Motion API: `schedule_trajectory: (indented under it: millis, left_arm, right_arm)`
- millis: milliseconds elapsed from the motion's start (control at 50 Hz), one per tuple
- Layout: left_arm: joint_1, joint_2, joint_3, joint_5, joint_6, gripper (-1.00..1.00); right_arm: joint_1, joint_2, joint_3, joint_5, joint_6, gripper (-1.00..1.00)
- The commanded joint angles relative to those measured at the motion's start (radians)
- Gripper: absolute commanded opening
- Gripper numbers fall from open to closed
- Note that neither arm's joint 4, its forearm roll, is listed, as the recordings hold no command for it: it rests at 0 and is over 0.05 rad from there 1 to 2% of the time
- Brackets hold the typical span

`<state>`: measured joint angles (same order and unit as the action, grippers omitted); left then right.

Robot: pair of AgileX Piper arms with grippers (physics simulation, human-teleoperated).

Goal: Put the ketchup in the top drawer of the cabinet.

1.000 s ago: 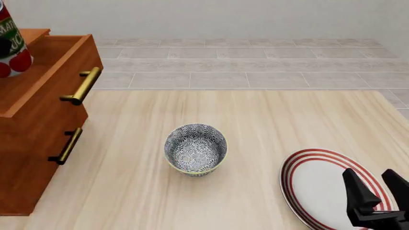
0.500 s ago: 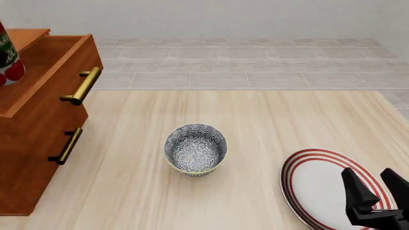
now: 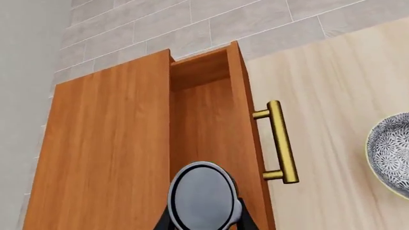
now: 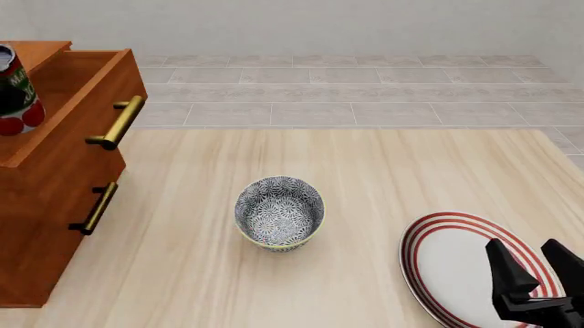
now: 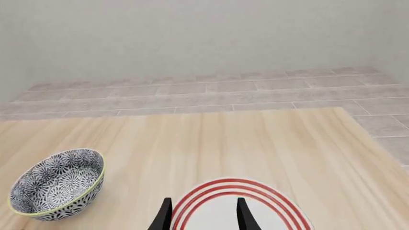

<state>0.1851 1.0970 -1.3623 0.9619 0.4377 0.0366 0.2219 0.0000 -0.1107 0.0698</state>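
The ketchup (image 4: 16,90), a red-labelled can with tomato pictures, stands upright at the far left edge of the front view, over the open top drawer (image 4: 68,85) of the cabinet (image 4: 41,225). In the left wrist view I see the can's grey round top (image 3: 203,195) over the drawer's inside (image 3: 201,115), with my left gripper (image 3: 204,223) shut on it, one black finger on each side. I cannot tell whether the can rests on the drawer floor. My right gripper (image 4: 538,277) is open and empty above a plate; it also shows in the right wrist view (image 5: 203,213).
A blue-white patterned bowl (image 4: 279,212) sits mid-table. A red-ringed white plate (image 4: 447,266) lies at the front right. The top drawer's brass handle (image 4: 119,121) juts out towards the bowl, above the lower drawer's handle (image 4: 96,208).
The ketchup has come down over the open drawer; its top now shows in the front view. The right gripper has barely moved.
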Motion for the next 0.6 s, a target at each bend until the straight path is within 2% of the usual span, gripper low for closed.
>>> schedule_trajectory:
  millis: [20,120,220,520,540,600]
  left_arm:
    - [0.005,0.017,0.057,-0.055,0.009,-1.0]
    - [0.003,0.025,0.061,-0.066,0.011,-1.0]
    - [0.019,0.036,0.082,-0.088,0.035,-1.0]
    - [0.016,0.029,0.101,-0.092,0.033,-1.0]
    - [0.01,0.02,0.111,-0.089,0.038,1.0]
    - [0.008,0.018,0.111,-0.088,0.04,1.0]
  right_arm:
    - [0.001,0.013,0.0,-0.01,-0.002,1.0]
    - [0.004,0.038,0.0,-0.033,-0.002,1.0]
    - [0.006,0.022,0.0,-0.018,-0.001,1.0]
    - [0.007,0.034,0.0,-0.028,0.002,1.0]
    - [0.007,0.033,0.0,-0.026,0.001,1.0]
    - [0.008,0.036,0.0,-0.029,0.001,1.0]
